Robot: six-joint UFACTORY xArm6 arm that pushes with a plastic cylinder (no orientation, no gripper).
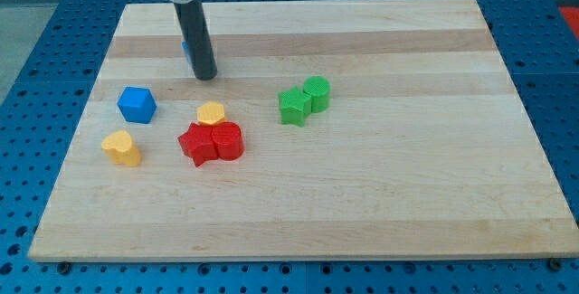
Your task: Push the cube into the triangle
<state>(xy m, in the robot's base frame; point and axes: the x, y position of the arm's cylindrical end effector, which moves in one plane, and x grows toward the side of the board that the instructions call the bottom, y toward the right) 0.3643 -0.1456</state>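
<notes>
A blue cube [137, 104] sits on the wooden board [380, 185] at the view's left. My tip [206, 77] rests on the board above and to the right of the cube, apart from it. A small piece of another blue block [185, 52] shows just left of the rod, mostly hidden behind it; I cannot make out its shape. The tip touches no block that I can see.
A yellow block [211, 113] lies below the tip, touching a red star-like block [196, 144] and a red cylinder [228, 140]. Another yellow block [121, 147] lies below the cube. A green star-like block [293, 106] and a green cylinder [317, 93] touch at centre right.
</notes>
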